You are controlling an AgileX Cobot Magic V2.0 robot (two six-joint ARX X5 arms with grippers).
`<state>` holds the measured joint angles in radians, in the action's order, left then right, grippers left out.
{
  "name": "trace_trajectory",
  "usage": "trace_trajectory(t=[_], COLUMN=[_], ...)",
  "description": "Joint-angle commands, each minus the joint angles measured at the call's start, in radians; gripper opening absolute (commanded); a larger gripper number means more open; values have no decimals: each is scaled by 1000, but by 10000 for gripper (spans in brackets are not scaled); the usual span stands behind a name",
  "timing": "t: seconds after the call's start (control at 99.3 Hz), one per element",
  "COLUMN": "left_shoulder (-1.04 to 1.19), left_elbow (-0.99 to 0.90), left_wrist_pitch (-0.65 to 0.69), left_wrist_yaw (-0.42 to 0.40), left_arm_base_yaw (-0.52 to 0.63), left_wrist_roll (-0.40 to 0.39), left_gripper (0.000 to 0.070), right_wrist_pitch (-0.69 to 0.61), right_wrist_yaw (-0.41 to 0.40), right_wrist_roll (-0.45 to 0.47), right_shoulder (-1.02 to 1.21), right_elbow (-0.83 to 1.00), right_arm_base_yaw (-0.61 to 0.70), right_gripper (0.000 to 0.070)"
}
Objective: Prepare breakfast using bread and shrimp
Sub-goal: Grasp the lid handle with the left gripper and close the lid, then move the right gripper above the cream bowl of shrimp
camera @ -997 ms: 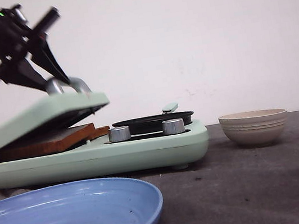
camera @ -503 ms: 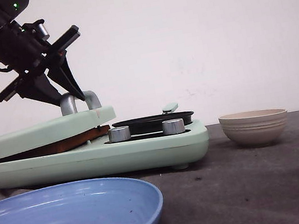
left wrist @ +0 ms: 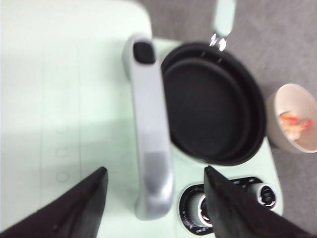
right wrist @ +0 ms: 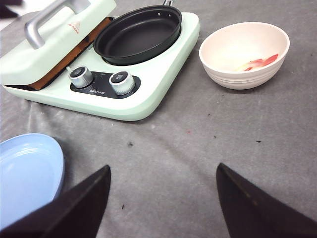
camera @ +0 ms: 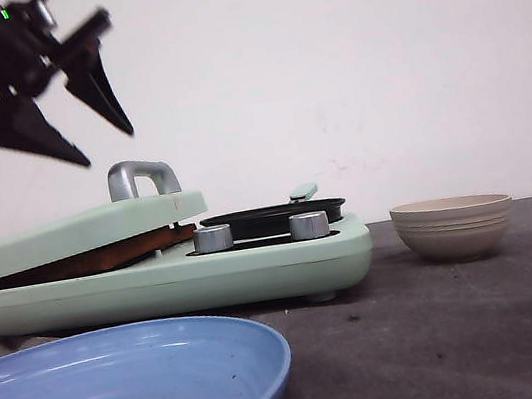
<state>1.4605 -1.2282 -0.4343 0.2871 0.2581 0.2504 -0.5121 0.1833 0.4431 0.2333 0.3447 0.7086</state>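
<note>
The bread (camera: 83, 260) lies inside the mint-green sandwich maker (camera: 167, 276); only its brown crust edge shows under the lowered lid (camera: 79, 234), and also in the right wrist view (right wrist: 59, 64). My left gripper (camera: 100, 145) is open and empty, above the lid's silver handle (camera: 141, 174); the handle (left wrist: 151, 129) lies between its fingers in the left wrist view. The shrimp (right wrist: 260, 63) lies in the beige bowl (right wrist: 245, 52), also seen in the left wrist view (left wrist: 294, 121). My right gripper (right wrist: 161, 171) is open and empty over the grey mat.
A black round pan (camera: 272, 218) sits on the maker's right half, with two silver knobs (camera: 212, 238) in front. A blue plate (camera: 124, 389) stands at the near left. The beige bowl (camera: 452, 226) is right of the maker.
The lid has come down onto the bread. My left gripper has let go of the handle, opened wide and risen above it. The right arm has not moved.
</note>
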Motion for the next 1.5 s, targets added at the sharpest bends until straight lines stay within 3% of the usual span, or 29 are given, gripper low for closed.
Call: trace_trajectory(t=[0.0,0.383,0.805,1.017,1.248,1.49], left_shoulder=[-25,-290,-561,-726,-908,-1051], left_elbow=[-11,-11,0,149,355,506], left_wrist_pitch=[6,-52,-204,-108,-37,-37], left_wrist_yaw=[-3,-3,-3,-11,-78,-111], left_arm_base_yaw=[-3,-16,-16,-17,-16,-16], left_wrist_roll=[-45,-192,-273,-267,-238,-198], left_gripper=[318,312,312,310,310,310], right_wrist_pitch=[10,11,67,62,13,-104], right_wrist_yaw=[0,-12,-29,-30,-29,-79], right_wrist_roll=[-5,26,35,74,79,-27], right_shoulder=[-1,-1,5,85,285,598], right_elbow=[1,5,34,105,255,495], right_arm_base_yaw=[10,10,9,9,-8,-121], right_gripper=[411,411,411,411,412,412])
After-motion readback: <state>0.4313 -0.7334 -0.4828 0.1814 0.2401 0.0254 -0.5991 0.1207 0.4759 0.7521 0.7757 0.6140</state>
